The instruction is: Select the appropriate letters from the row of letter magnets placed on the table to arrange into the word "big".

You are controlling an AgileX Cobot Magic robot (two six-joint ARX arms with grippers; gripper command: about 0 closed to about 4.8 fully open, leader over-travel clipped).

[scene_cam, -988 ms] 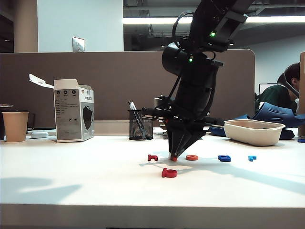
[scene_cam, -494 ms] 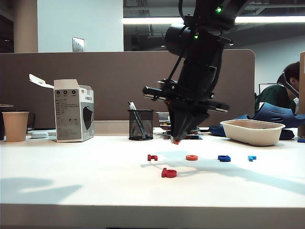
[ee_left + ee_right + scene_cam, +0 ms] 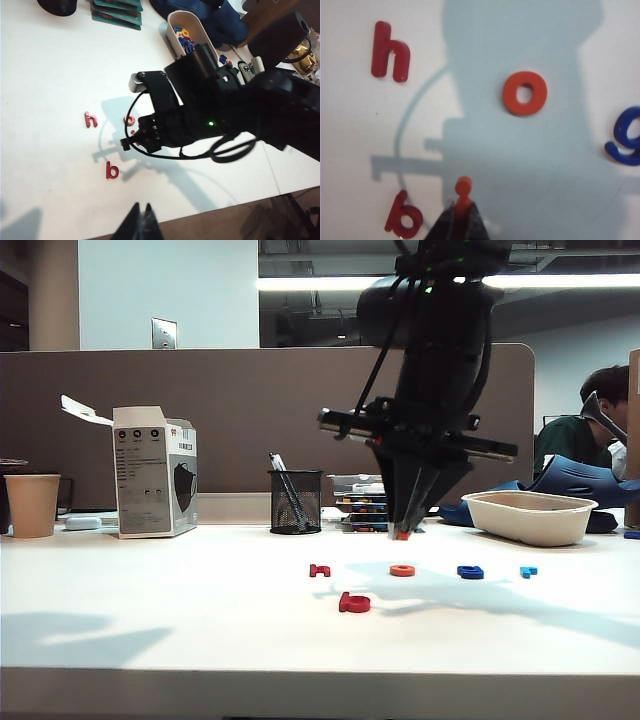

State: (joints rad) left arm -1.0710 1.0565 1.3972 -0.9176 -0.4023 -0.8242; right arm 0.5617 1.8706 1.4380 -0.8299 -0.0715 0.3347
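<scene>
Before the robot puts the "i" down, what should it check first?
1. Right gripper shut on the i: ok.
2. The i lifted clear of the table: ok.
3. The b already lying in front of the row: ok.
4. Bare spot beside the b for the i: ok.
5. The g waiting in the row: ok.
6. Left gripper well away from the letters: ok.
</scene>
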